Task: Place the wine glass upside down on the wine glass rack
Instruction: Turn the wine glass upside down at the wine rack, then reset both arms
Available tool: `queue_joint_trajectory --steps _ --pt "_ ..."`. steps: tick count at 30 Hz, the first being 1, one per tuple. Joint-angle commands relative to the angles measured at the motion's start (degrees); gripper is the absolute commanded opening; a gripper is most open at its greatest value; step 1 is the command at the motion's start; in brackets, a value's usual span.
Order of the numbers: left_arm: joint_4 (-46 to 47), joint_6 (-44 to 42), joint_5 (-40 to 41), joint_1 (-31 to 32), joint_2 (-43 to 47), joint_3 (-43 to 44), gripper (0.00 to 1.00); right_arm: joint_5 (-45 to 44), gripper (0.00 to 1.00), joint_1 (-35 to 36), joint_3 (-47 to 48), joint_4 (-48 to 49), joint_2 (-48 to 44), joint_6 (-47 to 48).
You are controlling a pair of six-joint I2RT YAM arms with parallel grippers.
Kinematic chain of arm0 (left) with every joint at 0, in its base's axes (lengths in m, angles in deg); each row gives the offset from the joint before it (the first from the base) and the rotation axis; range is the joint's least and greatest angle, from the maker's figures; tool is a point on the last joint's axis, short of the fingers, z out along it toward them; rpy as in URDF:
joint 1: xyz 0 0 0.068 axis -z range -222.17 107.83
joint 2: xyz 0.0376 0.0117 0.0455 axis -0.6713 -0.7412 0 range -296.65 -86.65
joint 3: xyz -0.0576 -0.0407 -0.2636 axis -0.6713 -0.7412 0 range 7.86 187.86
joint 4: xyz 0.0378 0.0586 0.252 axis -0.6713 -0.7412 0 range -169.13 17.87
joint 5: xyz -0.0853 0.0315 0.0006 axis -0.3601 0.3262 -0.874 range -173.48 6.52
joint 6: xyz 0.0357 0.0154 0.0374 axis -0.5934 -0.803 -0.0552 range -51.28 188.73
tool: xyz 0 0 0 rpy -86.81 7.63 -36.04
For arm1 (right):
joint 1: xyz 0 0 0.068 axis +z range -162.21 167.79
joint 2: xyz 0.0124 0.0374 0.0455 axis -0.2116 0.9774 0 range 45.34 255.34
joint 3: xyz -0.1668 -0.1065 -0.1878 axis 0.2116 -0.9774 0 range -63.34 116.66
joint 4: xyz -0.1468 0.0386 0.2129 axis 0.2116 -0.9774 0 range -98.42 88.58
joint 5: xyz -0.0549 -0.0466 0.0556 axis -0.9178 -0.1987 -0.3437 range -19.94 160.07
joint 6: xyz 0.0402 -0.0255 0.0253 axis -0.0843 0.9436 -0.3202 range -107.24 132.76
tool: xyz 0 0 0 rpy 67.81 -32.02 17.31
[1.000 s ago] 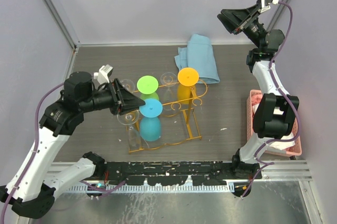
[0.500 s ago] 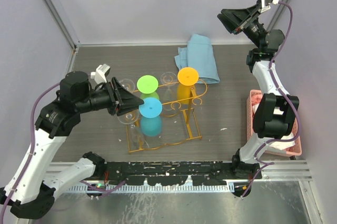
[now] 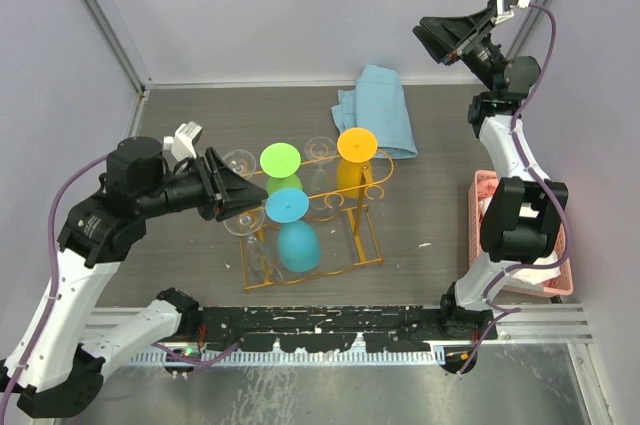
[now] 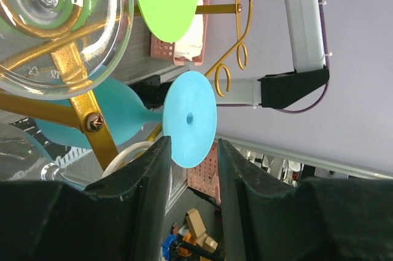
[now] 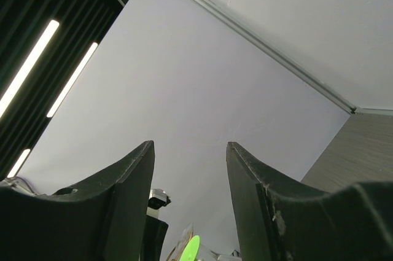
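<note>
The blue wine glass (image 3: pixel 287 205) hangs upside down on the orange-gold wine glass rack (image 3: pixel 352 263), foot disc on top, bowl (image 3: pixel 297 245) below the rail. My left gripper (image 3: pixel 256 198) sits just left of the disc, open. In the left wrist view the blue disc (image 4: pixel 190 120) shows past my open left gripper (image 4: pixel 191 150), its lower edge in the gap, and the bowl (image 4: pixel 120 120) hangs behind a rack (image 4: pixel 73 83) bar. My right gripper (image 3: pixel 432 43) is raised at the back right, open and empty; its view shows the right gripper (image 5: pixel 190 150) against the wall.
A green glass (image 3: pixel 280 158) and an orange glass (image 3: pixel 357 145) also hang on the rack, with clear glasses (image 3: pixel 240 160) around them. A blue cloth (image 3: pixel 378 110) lies behind the rack. A pink basket (image 3: pixel 483 185) stands at the right, behind the right arm.
My left gripper has opened, let go of the blue glass and drawn back a little to the left. The blue bowl has swung slightly right. The right arm has not moved.
</note>
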Motion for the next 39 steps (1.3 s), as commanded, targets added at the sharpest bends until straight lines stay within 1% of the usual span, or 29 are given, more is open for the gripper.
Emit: queue_joint_trajectory --steps 1,7,8,13,14,15,18,20,22,23,25,26,28,33,39 --pt "0.92 -1.46 1.16 0.27 0.67 2.70 0.38 -0.96 0.56 -0.31 1.40 3.49 -0.65 -0.04" --pt "0.32 -2.72 2.42 0.26 0.60 5.40 0.38 -0.84 0.56 -0.56 1.21 3.16 -0.74 0.05" --pt "0.07 -3.47 2.77 0.25 0.57 6.17 0.38 -0.86 0.57 -0.62 1.15 3.02 -0.81 0.17" --pt "-1.22 -7.09 5.97 0.26 0.56 10.31 0.35 -0.48 0.67 -0.95 1.46 2.20 -0.83 0.95" --pt "-1.54 -8.39 6.38 0.25 0.39 11.04 0.35 -0.43 0.76 -0.95 1.47 2.01 -0.87 1.15" --pt "-1.77 -9.38 6.70 0.25 0.18 11.59 0.36 -0.43 0.79 -0.93 1.56 1.80 -0.91 1.30" --pt "-3.37 -13.22 9.63 0.25 -0.27 13.14 0.39 -0.43 0.83 -1.01 1.73 1.65 -1.07 1.53" --pt "-5.00 -16.22 13.67 0.25 -0.71 14.28 0.43 -0.43 0.99 -1.04 1.74 1.45 -1.30 1.81" --pt "-6.46 -19.91 17.85 0.25 -1.06 15.86 0.49 -0.34 1.00 -1.06 1.60 0.59 -1.63 2.46" --pt "-7.60 -21.82 20.72 0.29 -1.38 16.84 0.56 -0.35 1.00 -1.04 1.44 -0.02 -1.93 3.17" --pt "-9.07 -25.48 25.58 0.25 -1.90 18.80 0.87 -0.25 1.00 -1.02 1.09 -2.12 -2.79 5.29" --pt "-9.71 -27.18 28.03 0.25 -2.09 19.70 0.99 -0.13 1.00 -1.03 1.03 -4.16 -3.37 7.07" --pt "-9.94 -29.44 32.06 0.26 -2.06 20.74 0.98 -0.21 1.00 -1.04 1.17 -10.29 -5.09 12.46" --pt "-7.30 -32.94 37.96 0.25 -1.45 19.76 0.98 -1.94 1.00 -1.02 1.57 -25.04 -9.32 25.95" --pt "-6.95 -36.45 47.10 0.25 -2.10 18.58 0.98 -8.79 1.00 0.23 2.46 -46.94 -15.87 45.96"
